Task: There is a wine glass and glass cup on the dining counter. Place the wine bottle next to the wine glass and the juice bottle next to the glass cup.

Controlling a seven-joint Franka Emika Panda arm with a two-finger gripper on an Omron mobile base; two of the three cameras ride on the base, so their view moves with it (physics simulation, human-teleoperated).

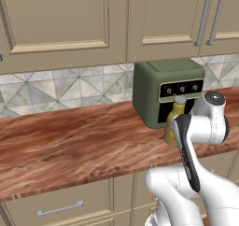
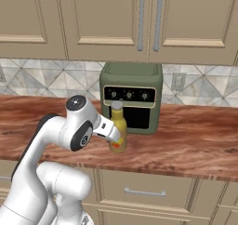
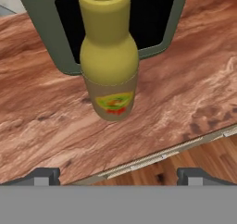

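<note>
Juice bottle [image 3: 109, 56] stands upright, neck up, seemingly untouched by fingers [image 3: 46, 176].

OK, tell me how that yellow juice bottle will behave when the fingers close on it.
The juice bottle stands upright, tall on a narrow base, so a push up high would probably tip it. Its body looks round and smooth, so it may slip or twist in a loose grip. Knocked over, it would likely roll on the wood counter. The open fingers are not touching it.

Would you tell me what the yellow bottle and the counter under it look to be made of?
The juice bottle: smooth, matte yellow, opaque, probably plastic, with a pale paper-like label. The counter: reddish-brown with streaky wood grain and a slight sheen, likely polished wood or laminate.
</note>
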